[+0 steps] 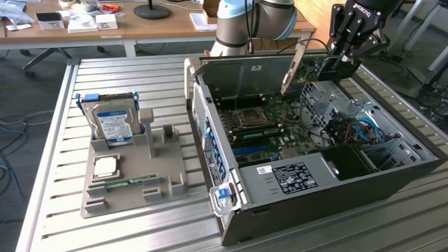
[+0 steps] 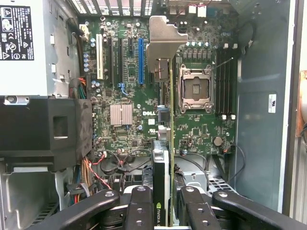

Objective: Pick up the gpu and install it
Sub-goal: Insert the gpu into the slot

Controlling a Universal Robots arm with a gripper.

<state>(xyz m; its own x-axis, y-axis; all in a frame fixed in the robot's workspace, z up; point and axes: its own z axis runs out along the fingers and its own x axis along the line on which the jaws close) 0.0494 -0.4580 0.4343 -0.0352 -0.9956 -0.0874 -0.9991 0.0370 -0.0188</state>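
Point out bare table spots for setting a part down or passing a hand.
Free: table beyond the tray; the slats on the tray's near side; a narrow strip between tray and case. Crowded: the tray, and inside the case, where the gripper holds the gpu above it.

You read ROBOTIQ in white on the gripper [image 1: 341, 67], DELL in white on the motherboard [image 2: 192, 129], a green eye logo on the gpu [image 2: 159, 172], warning triangles on the black label [image 2: 15, 28] of the power supply [image 2: 33, 72], small print illegible.
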